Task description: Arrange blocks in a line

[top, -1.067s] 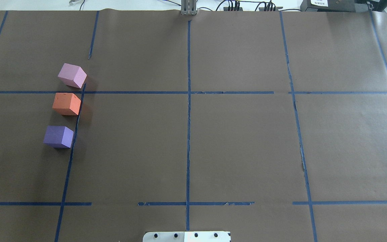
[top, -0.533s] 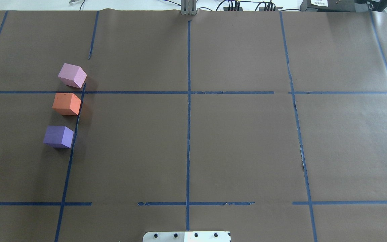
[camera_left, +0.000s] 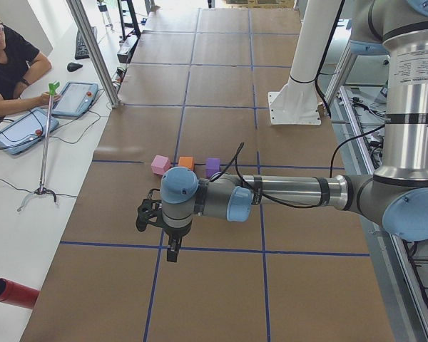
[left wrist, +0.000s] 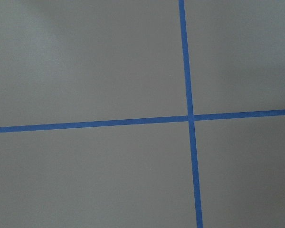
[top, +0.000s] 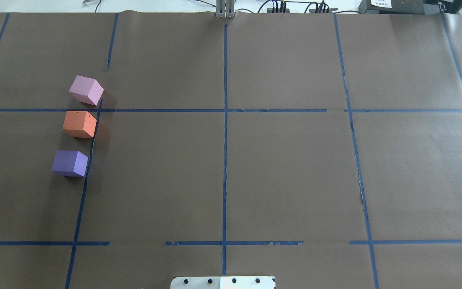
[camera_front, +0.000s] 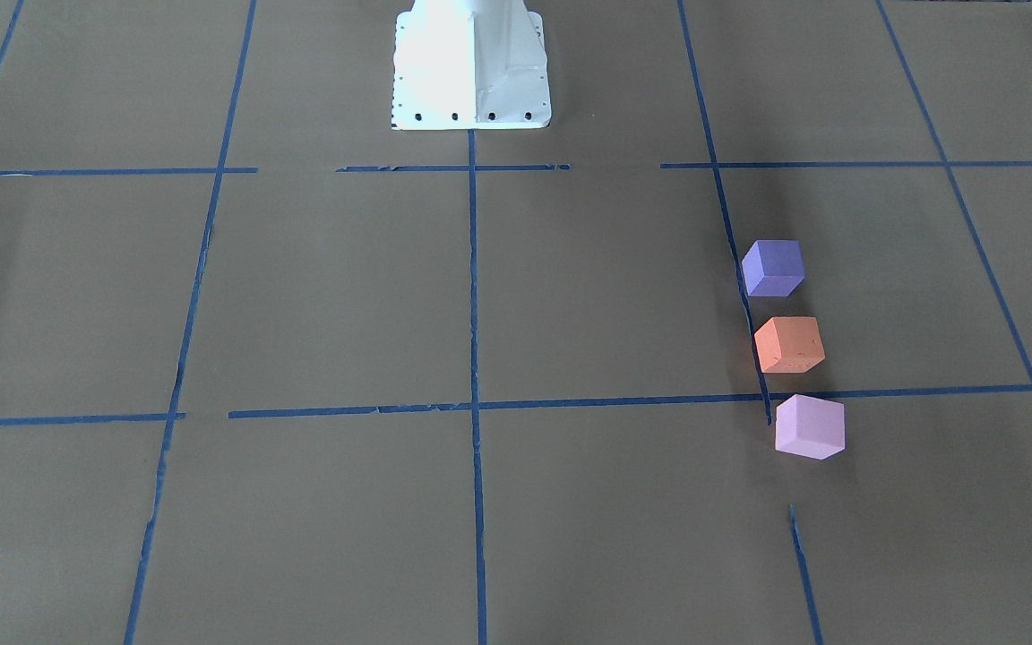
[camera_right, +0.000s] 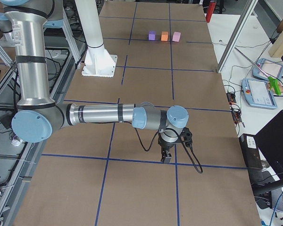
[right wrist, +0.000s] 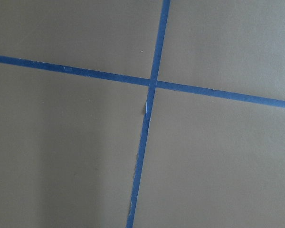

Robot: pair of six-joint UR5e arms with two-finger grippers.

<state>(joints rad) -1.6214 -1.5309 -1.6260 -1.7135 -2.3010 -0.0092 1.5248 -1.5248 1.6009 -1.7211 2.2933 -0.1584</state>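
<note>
I judge the line complete: the pink block point(top: 86, 90), orange block point(top: 79, 124) and violet block point(top: 69, 163) stand apart in one row beside a blue tape line point(top: 79, 208) on the robot's left, with the left gripper point(camera_left: 172, 254) and right gripper point(camera_right: 166, 158) well away, both holding nothing, their opening impossible to tell.

Brown paper point(top: 287, 172) covers the table, crossed by blue tape point(top: 225, 160) lines. Beside it a white surface point(camera_left: 14, 214) bears two tablets point(camera_left: 75, 98), with a metal post point(camera_left: 93, 50) at its edge.
</note>
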